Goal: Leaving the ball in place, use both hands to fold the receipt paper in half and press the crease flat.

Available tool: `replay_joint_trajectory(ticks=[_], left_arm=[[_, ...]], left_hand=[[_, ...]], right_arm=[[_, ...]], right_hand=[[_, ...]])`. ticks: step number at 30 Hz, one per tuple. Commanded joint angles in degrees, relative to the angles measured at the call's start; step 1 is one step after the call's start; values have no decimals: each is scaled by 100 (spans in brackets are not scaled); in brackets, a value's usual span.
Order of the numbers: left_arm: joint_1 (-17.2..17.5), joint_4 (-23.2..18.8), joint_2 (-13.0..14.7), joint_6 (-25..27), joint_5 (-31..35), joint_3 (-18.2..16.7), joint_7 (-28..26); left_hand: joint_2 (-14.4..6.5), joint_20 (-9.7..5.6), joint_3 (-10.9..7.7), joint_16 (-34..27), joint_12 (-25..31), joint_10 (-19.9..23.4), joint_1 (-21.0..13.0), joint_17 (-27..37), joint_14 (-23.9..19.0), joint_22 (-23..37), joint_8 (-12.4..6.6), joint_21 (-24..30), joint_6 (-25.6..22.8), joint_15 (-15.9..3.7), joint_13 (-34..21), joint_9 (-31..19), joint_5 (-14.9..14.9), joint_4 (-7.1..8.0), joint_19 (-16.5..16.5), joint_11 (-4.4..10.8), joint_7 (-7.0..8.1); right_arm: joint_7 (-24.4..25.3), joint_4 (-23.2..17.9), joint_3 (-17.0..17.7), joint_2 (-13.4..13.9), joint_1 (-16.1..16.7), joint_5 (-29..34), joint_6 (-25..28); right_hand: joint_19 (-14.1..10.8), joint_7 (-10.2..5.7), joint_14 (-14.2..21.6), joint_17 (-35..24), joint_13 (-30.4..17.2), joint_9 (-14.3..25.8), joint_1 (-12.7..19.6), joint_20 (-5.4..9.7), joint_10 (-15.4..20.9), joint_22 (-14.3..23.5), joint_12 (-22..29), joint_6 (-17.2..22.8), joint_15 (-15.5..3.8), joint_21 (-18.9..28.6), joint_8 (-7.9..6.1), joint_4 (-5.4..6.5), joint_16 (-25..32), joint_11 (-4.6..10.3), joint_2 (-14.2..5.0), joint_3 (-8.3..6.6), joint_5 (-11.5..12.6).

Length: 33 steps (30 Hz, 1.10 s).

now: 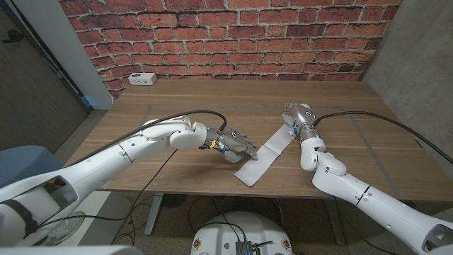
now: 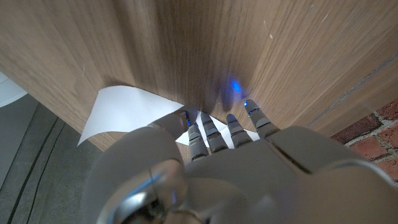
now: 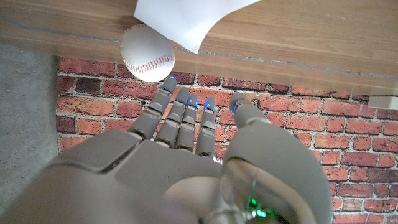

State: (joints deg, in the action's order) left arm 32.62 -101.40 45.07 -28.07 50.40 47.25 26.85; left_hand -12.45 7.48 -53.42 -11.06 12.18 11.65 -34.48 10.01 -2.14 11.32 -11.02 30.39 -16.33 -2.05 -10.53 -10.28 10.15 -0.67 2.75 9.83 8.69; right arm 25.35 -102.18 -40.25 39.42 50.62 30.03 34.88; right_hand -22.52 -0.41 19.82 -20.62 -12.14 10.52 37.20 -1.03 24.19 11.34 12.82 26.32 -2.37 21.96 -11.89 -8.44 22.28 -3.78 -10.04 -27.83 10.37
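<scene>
A long white receipt paper (image 1: 265, 157) lies slantwise on the wooden table (image 1: 191, 99), its near end close to the front edge. My left hand (image 1: 237, 146) is just left of the strip, fingers stretched toward it and holding nothing. In the left wrist view the fingertips (image 2: 231, 120) are at the paper's edge. My right hand (image 1: 301, 122) is at the strip's far end. In the right wrist view its fingers (image 3: 180, 115) reach out empty toward a white baseball (image 3: 147, 53) with red stitching, which sits by the paper's corner (image 3: 186, 15).
A small white box (image 1: 144, 78) stands at the table's back left, against the brick wall. Black cables run along both arms. A blue seat (image 1: 21, 159) is off the table's left side. The paper's near end (image 1: 248, 176) lies close to the front edge.
</scene>
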Motion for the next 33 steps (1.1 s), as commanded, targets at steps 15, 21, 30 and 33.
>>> replay_joint_trajectory(ticks=[15, 21, 30, 33], left_arm=[[-67, 87, 36, -45, -67, 3, -15], [-73, 98, 36, -43, -59, -1, -28], [-121, 171, 7, -90, -65, 15, -63], [-141, 200, -9, -96, -90, 25, -39]], left_hand=[[2, 20, 63, -43, 16, 55, -108, 33, -74, 31, 7, 54, -34, -110, -17, -22, -26, -12, -43, -16, -87], [3, 11, 74, -41, 15, 58, -123, 34, -70, 31, 7, 59, -38, -116, -18, -23, -27, -11, -43, -19, -96], [3, 12, 99, -37, 4, 47, -156, 35, -62, 32, 6, 70, -53, -118, -19, -24, -29, -6, -42, -29, -88], [3, 13, 107, -36, 3, 47, -167, 35, -60, 32, 6, 74, -55, -119, -19, -25, -29, -5, -42, -16, -95]], right_arm=[[-894, 477, -659, 59, -659, 282, 1243], [-1030, 577, -823, 61, -803, 327, 1395], [-1177, 678, -953, 76, -948, 305, 1471], [-1132, 730, -963, 71, -963, 288, 1462]], right_hand=[[-34, -15, -67, -54, -19, 36, 91, -6, 42, 3, 44, 79, -21, 60, -21, 52, 31, 31, -15, 80, -14], [-2, -19, -91, -62, -22, 37, 108, -8, 65, 0, 51, 93, -18, 53, -16, 57, 30, -1, -18, 94, -13], [0, -18, -90, -79, -27, 42, 140, -7, 52, -6, 41, 254, -35, 62, -55, 79, 45, 27, -32, 119, -14], [17, -4, -127, -95, -30, 46, 54, -4, 41, -8, 35, 282, -16, 62, -50, 177, 33, 13, -52, 162, -19]])
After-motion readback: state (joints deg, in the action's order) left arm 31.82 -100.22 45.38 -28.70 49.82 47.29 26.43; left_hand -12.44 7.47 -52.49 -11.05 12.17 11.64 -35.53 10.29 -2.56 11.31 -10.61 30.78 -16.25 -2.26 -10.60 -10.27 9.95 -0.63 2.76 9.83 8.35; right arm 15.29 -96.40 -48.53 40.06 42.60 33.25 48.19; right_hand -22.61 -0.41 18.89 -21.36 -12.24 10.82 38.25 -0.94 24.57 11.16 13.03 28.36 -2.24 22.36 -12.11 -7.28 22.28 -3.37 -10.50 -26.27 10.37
